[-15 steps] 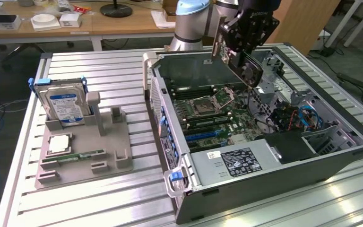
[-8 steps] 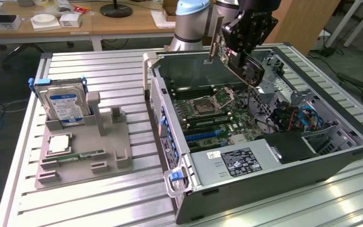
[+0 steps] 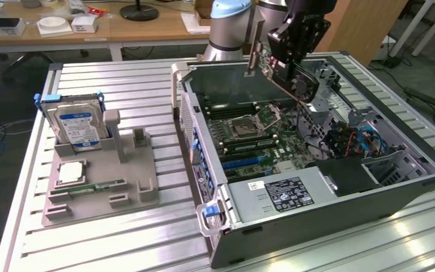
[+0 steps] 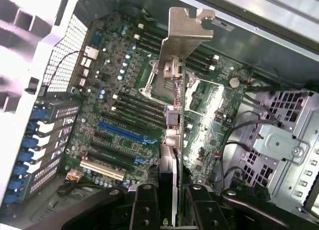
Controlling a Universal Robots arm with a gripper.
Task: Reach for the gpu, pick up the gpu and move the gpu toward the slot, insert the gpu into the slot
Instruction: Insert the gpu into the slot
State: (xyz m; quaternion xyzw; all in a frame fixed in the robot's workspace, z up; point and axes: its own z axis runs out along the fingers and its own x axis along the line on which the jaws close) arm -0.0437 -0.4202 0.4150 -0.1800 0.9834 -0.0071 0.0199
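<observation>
The gpu point(image 3: 297, 79) hangs tilted in the air over the far end of the open computer case point(image 3: 399, 187), with its silver end bracket point(image 3: 255, 48) pointing up. My gripper point(image 3: 291, 55) is shut on the card from above. The wrist view looks along the gpu point(image 4: 169, 165) edge-on, with the bracket point(image 4: 183, 45) at its far end and a black finger point(image 4: 145, 210) on each side of the card. Below lies the motherboard, where the long blue slot point(image 4: 122, 133) sits off to one side of the card. The same slot point(image 3: 242, 162) shows in the exterior view.
On the exterior view's left a grey fixture point(image 3: 119, 195) carries a hard drive with a blue label point(image 3: 77, 126), a small green memory stick point(image 3: 95, 186) and a square chip point(image 3: 71, 171). Drive cages and cables point(image 3: 361, 141) fill the case's right side. A wooden desk point(image 3: 127, 31) stands behind.
</observation>
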